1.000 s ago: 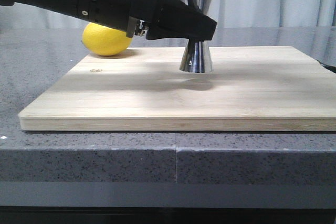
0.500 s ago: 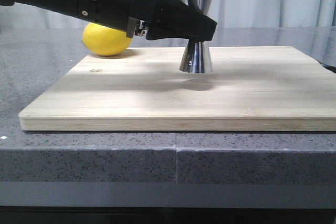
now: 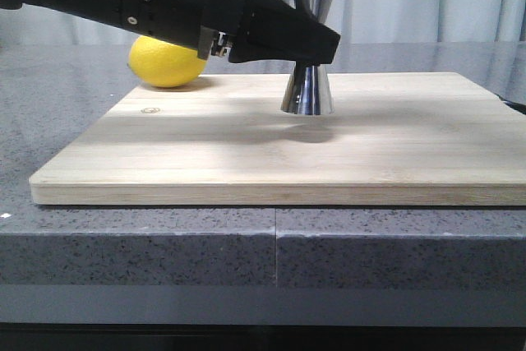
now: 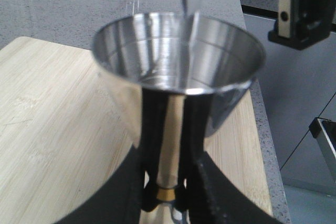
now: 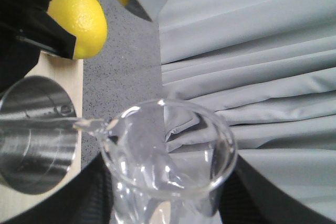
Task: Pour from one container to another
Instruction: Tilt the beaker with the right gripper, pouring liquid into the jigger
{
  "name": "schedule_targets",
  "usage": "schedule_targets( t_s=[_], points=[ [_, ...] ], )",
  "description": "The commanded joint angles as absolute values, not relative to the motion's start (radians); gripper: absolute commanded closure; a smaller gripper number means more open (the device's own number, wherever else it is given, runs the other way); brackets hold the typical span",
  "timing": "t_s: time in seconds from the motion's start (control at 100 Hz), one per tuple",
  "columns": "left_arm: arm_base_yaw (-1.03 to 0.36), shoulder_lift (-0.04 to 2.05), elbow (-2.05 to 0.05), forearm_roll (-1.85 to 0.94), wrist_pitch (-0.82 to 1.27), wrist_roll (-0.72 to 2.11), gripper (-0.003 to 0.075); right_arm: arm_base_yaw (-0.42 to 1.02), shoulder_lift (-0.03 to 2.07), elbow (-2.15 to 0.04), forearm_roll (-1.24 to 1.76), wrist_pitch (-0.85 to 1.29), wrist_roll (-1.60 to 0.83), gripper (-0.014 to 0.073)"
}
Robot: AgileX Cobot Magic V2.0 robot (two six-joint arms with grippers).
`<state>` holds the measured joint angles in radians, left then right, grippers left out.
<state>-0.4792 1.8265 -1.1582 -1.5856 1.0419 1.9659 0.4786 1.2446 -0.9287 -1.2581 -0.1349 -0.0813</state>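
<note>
Left claw (image 4: 168, 192) pinching jigger (image 4: 178, 72) waist, steadying it upright; right claw (image 5: 163, 216) pinching tilted beaker (image 5: 168, 150), lip over the jigger's mouth.

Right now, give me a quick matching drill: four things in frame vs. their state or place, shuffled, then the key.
Things:
1. jigger
2. beaker
3. lemon
4. wooden board

States:
A. lies on the grey counter, beneath the jigger
B. tilted, lip over the steel cup
C. sits on the board's far left corner
D. upright, clamped at its waist by the left hand

Pairs: 1-D, 2-B, 3-C, 4-A
</note>
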Motion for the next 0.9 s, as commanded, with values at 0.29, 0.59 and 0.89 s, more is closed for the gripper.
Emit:
schedule_targets(
  t_s=[0.29, 0.59, 0.89],
  points=[
    [-0.477, 1.769, -1.190, -1.644, 1.113, 1.960, 0.0734, 0.479, 1.211, -0.966, -1.326, -0.162, -0.087, 0.0352],
    [-0.477, 1.769, -1.190, -1.643, 1.113, 1.960, 0.0734, 0.479, 1.211, -0.966, -1.372, -0.154, -0.087, 0.0352],
    [-0.477, 1.769, -1.190, -1.641, 1.113, 1.960, 0.0734, 0.479, 1.211, -0.966, -1.399, -0.145, -0.087, 0.0352]
  ],
)
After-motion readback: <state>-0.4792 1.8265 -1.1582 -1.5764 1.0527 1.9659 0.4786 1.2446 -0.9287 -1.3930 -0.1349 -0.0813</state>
